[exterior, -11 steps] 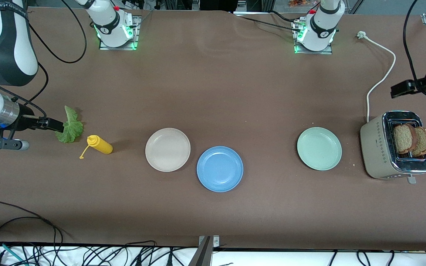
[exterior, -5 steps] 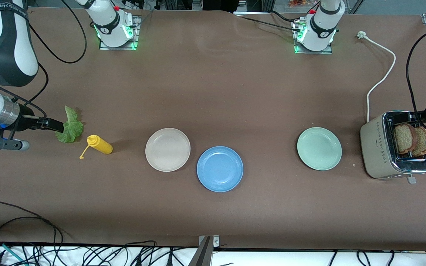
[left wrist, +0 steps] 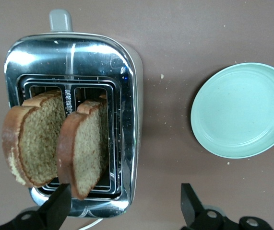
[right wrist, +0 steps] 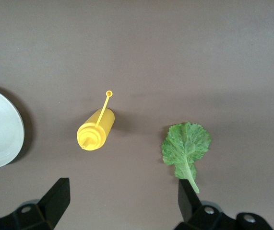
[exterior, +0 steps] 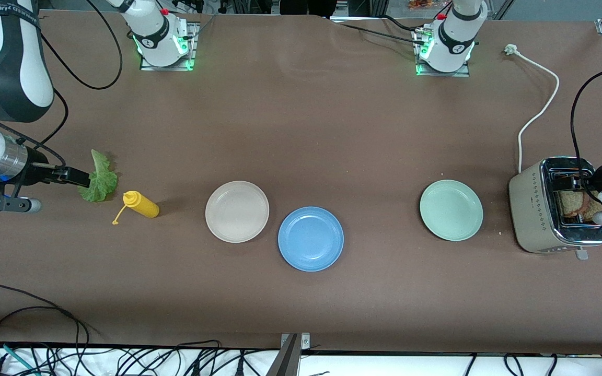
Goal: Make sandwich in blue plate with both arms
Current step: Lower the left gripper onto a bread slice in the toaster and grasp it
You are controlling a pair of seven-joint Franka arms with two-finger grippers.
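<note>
Left gripper (left wrist: 122, 211) now lower over toaster (left wrist: 127, 120), above bread slices (left wrist: 81, 148); right gripper (right wrist: 122, 206) unmoved above lettuce (right wrist: 185, 146); both jaws spread wide, empty

Right wrist view: a yellow squeeze bottle (right wrist: 94, 130) lies on the brown tabletop (right wrist: 175, 57) between a green lettuce leaf (right wrist: 185, 147) and the rim of a beige-white plate (right wrist: 0, 129); the right tool (right wrist: 120, 196) shows two black fingers (right wrist: 55, 199) spread apart.
</note>
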